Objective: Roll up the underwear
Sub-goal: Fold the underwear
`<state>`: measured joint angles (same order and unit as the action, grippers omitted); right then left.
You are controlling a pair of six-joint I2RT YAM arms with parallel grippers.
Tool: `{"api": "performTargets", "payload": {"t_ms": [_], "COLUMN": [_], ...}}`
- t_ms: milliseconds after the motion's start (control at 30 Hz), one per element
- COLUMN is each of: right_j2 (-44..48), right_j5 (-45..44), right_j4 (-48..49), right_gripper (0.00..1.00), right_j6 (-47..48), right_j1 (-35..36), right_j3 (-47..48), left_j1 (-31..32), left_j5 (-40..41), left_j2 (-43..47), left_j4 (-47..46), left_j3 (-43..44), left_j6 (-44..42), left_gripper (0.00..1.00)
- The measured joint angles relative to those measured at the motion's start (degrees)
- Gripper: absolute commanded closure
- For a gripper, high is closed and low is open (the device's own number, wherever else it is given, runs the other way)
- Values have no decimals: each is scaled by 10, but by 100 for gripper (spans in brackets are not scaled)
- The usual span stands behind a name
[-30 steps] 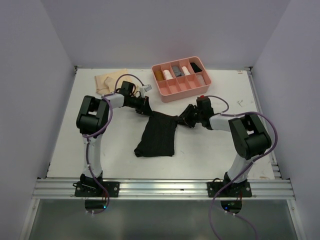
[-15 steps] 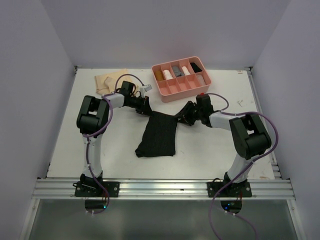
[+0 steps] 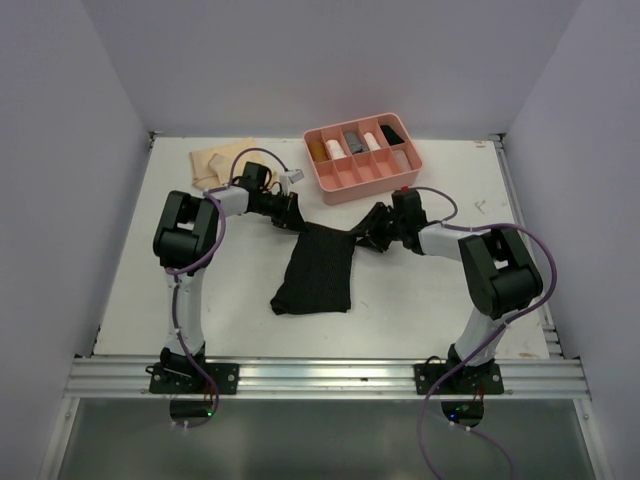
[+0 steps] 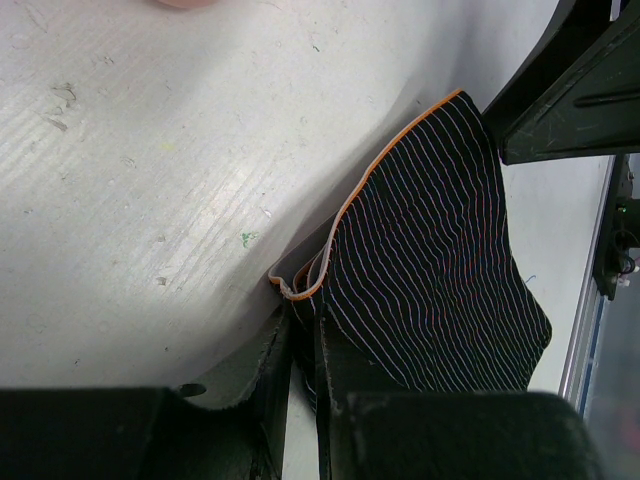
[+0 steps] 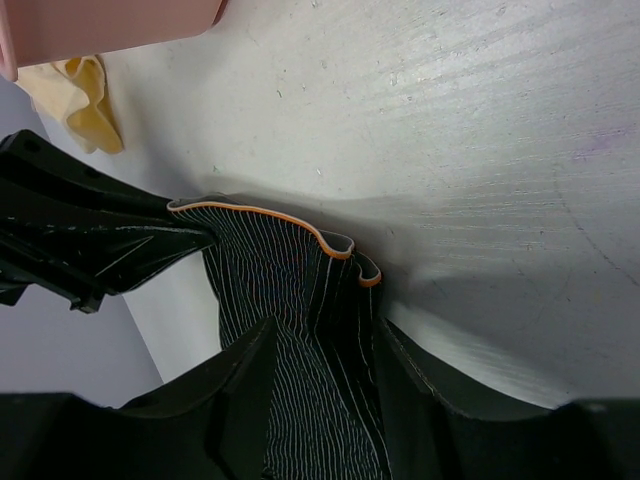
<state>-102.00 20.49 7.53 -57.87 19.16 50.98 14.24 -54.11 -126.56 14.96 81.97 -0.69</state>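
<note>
The right gripper [image 3: 363, 234] had just eased open. In the right wrist view its fingers [image 5: 240, 390] stood apart, with the gathered far right corner of the black underwear [image 3: 315, 270] lying loosely between them rather than pinched. The left gripper [image 3: 297, 222] was clamped on the far left corner. In the left wrist view its fingers [image 4: 270, 380] were pressed together on the orange-trimmed waistband [image 4: 400, 150], which bunched where it entered them. The garment lay flat and unrolled on the middle of the table [image 3: 430, 300], between the two arms, with the waistband on the far side and the leg end toward the near edge. The release suggested that spreading was finished on the right side and that the corner was being set down. No turn of the roll had been made, so the task was judged to be at an early stage for this piece. A tan underwear [image 3: 210, 165] lay crumpled near the far left corner of the table, well apart from the black one, and the pink tray [image 3: 405, 168] stood at the far edge, just beyond the right gripper. Compared with a second earlier, the right gripper sat slightly farther from the near edge and its fingers were wider apart. The left gripper kept its hold in the same place, and the outline of the garment had barely altered.
</note>
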Motion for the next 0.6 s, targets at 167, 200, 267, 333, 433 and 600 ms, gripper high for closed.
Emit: {"api": "performTargets", "payload": {"t_ms": [167, 200, 267, 333, 433, 600], "right_j2": [0, 0, 0, 0, 0, 0], "right_j5": [1, 2, 3, 3, 3, 5], "right_j4": [4, 6, 9, 11, 10, 11], "right_gripper": [53, 53, 53, 53, 53, 54], "right_j6": [-4, -6, -9, -12, -13, -14], "right_j1": [0, 0, 0, 0, 0, 2], "right_j3": [0, 0, 0, 0, 0, 0], "left_j1": [0, 0, 0, 0, 0, 0], "left_j5": [0, 0, 0, 0, 0, -2], "left_j2": [0, 0, 0, 0, 0, -1], "left_j4": [0, 0, 0, 0, 0, 0], "left_j3": [0, 0, 0, 0, 0, 0], "left_j6": [0, 0, 0, 0, 0, 0], "left_gripper": [83, 83, 83, 83, 83, 83]}}
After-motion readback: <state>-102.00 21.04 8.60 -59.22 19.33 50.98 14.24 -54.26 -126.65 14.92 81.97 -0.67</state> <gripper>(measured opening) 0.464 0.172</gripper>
